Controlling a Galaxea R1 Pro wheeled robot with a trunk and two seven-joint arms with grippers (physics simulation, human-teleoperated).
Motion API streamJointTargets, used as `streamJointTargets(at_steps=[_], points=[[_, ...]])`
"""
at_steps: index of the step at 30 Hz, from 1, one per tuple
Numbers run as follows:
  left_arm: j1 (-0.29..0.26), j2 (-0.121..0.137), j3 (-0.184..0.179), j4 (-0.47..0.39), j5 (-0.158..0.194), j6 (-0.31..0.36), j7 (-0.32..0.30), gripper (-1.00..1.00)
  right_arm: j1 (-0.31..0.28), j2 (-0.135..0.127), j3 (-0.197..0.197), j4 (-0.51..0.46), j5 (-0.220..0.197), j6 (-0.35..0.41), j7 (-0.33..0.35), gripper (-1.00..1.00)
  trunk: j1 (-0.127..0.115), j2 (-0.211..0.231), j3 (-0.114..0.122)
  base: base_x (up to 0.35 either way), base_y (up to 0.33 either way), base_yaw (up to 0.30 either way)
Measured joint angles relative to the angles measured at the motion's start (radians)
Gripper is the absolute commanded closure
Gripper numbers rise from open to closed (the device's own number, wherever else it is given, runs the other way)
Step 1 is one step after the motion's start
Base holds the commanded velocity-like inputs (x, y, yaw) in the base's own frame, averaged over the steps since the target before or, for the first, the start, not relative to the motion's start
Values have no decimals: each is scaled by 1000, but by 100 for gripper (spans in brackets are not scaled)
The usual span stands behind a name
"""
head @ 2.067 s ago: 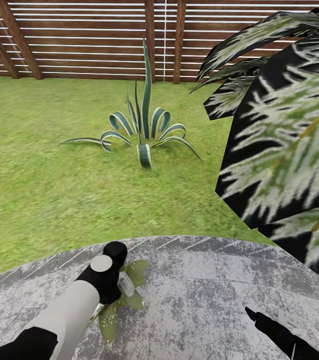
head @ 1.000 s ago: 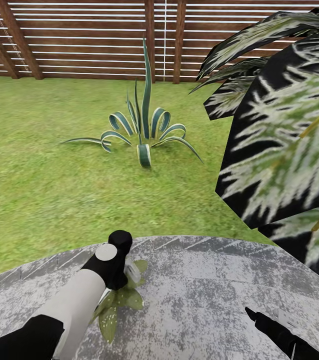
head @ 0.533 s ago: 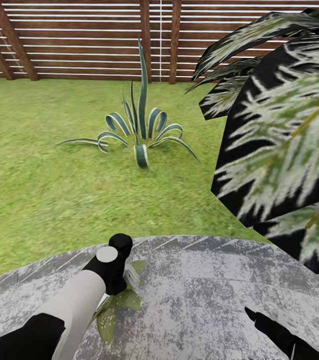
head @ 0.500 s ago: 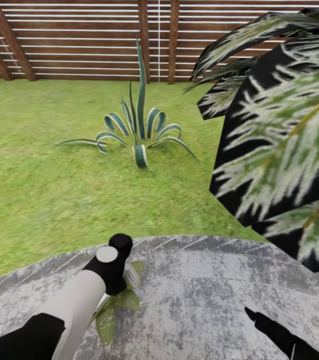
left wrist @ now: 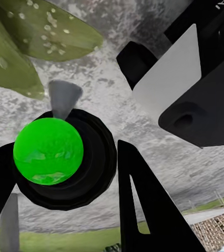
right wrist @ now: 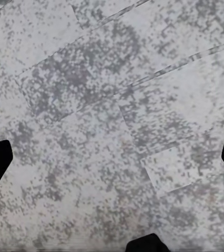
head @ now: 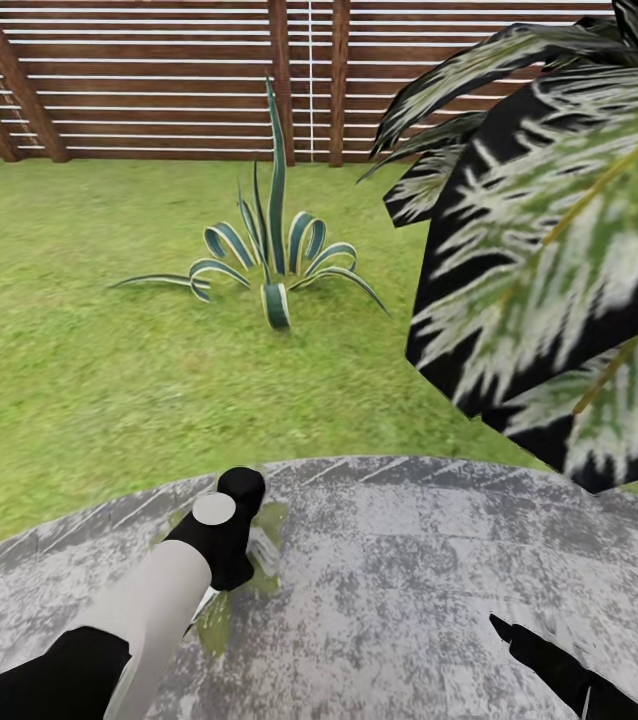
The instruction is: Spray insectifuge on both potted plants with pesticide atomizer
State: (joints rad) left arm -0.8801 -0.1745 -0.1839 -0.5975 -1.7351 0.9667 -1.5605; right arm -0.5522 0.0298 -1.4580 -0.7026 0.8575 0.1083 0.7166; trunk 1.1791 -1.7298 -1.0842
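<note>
Our left gripper (head: pixel 249 545) pinches the pesticide atomizer (left wrist: pixel 57 152), nozzle held just over a potted plant (head: pixel 217 620) on the grey paved patch (head: pixel 409 560) — likely so the spray lands on its leaves. Our right gripper (head: pixel 504 630) hangs over bare paving, fingers spread.

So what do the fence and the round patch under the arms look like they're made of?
The fence looks like brown stained wood: horizontal slats on thicker posts, matte. The round paved patch looks like grey stone or concrete slabs, mottled and rough, with joint lines also seen in the right wrist view.
</note>
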Motion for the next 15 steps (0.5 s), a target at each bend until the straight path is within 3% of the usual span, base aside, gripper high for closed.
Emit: streamJointTargets(at_steps=[3, 9, 15], points=[[0, 0, 1, 1, 0, 0, 0, 100, 0, 0, 0, 0, 0, 0, 0, -100, 0, 0, 0, -103, 0, -37], [2, 0, 1, 3, 1, -2, 0, 100, 0, 0, 0, 0, 0, 0, 2, -100, -1, 0, 0, -11, 0, -238], [5, 0, 4, 0, -1, -6, 0, 100, 0, 0, 0, 0, 0, 0, 2, -100, -1, 0, 0, 0, 0, -35]])
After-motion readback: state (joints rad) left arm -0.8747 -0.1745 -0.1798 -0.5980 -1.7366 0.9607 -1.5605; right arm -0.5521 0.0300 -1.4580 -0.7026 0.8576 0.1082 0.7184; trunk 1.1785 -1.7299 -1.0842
